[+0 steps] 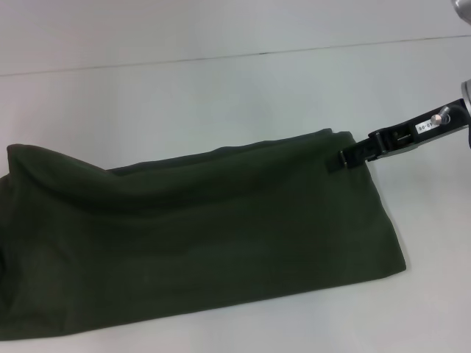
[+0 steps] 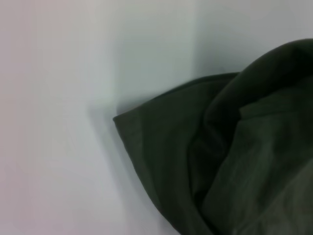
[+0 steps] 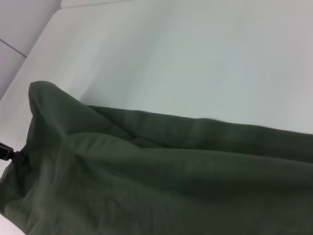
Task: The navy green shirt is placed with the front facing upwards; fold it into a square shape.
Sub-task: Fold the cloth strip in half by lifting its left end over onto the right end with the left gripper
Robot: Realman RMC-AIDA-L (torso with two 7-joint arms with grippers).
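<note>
While part open over cloth, right gripper (image 1: 344, 159): low at the right end of the shirt, black fingers resting at its far right corner, arm reaching in from the right edge of the head view.
Grip: part open at the fabric edge, dark fingertip overlapping the hem.
Left gripper: just its fingertips showing, at the left edge of the right wrist view, fingers nearly closed, most likely on something.
Shirt (image 1: 199, 235): dark olive green, folded lengthwise into a long band, running from the lower left edge of the head view up to the right gripper.
Shirt, right end: flat on the table, near right corner square, far right corner not held.
Shirt, left end: raised into a peak at the far left corner, cloth sagging away from it in a long soft crease toward the middle.
Shirt, surface: plain green only, no lettering or collar on show.
Shirt, left wrist view (image 2: 234, 161): bunched folds with one pointed corner lying on the table.
Shirt, right wrist view (image 3: 146, 181): layered folds stretching across, one corner lifted.
Table (image 1: 221, 88): pale white, under and beyond the shirt, a thin dark seam crossing its far side.
</note>
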